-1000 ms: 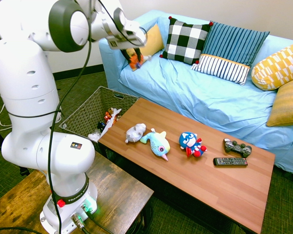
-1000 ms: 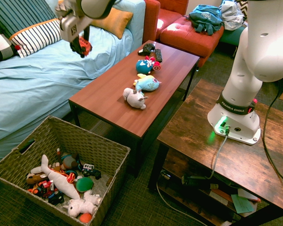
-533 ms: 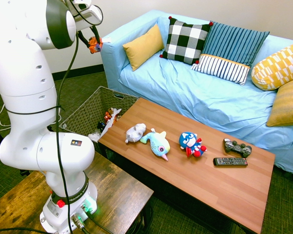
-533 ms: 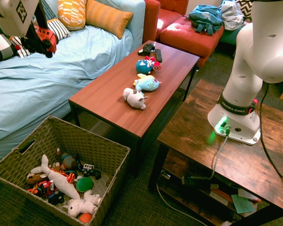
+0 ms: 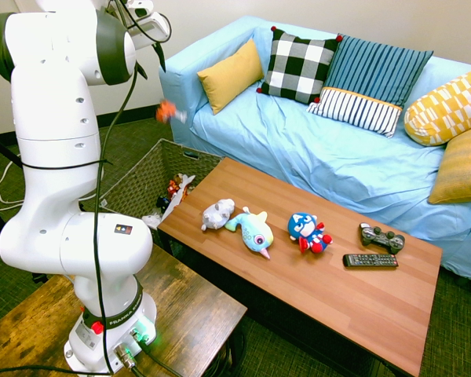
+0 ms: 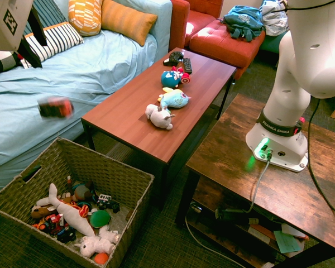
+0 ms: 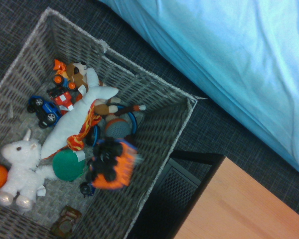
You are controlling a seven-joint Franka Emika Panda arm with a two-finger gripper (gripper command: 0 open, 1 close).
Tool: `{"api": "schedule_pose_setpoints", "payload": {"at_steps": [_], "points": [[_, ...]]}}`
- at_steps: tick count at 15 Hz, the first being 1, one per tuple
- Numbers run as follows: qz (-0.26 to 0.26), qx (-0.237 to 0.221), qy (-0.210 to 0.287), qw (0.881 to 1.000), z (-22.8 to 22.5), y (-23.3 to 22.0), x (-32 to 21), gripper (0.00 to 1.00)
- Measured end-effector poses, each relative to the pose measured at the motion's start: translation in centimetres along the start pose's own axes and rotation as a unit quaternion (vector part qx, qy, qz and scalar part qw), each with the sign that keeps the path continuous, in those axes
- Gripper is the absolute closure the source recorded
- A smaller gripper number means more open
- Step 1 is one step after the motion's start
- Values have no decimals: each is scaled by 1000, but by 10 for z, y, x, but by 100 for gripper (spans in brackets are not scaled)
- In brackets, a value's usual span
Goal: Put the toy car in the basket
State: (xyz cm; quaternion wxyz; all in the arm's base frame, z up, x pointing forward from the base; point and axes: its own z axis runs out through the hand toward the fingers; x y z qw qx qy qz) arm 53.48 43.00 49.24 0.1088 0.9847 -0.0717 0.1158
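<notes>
Toy car [image 6: 55, 107]: out of the gripper's hold since half a second ago; now a blurred orange shape in mid-air below the gripper [image 6: 32, 42], above the basket [image 6: 109, 170], touching nothing. Wrist view: car [image 7: 111, 163] over the basket's interior. Gripper: high above the basket by the blue sofa [image 5: 314, 149]; fingers [image 6: 27, 54] spread apart, holding nothing. Basket contents: white plush shark [image 7: 74, 123], white unicorn [image 7: 21, 168], small cars. Wooden table [image 5: 353, 298]: grey plush [image 5: 218, 214], blue plush [image 5: 251, 230], superhero plush [image 5: 307, 232], controller, remote

toy car [image 7: 109, 164]: blurred, seemingly orange and black | basket [image 7: 154, 144]: grey-brown weave | sofa cover [image 5: 314, 149]: light blue
</notes>
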Motion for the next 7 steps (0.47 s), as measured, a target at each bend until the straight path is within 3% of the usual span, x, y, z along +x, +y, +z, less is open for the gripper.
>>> {"api": "schedule_pose_setpoints", "payload": {"at_steps": [3,5,7], "points": [[35,4,8,999,-6,28,24,0],[95,9,-3,995,4,91,60,0],[156,1,-28,987,46,166,89,0]]}}
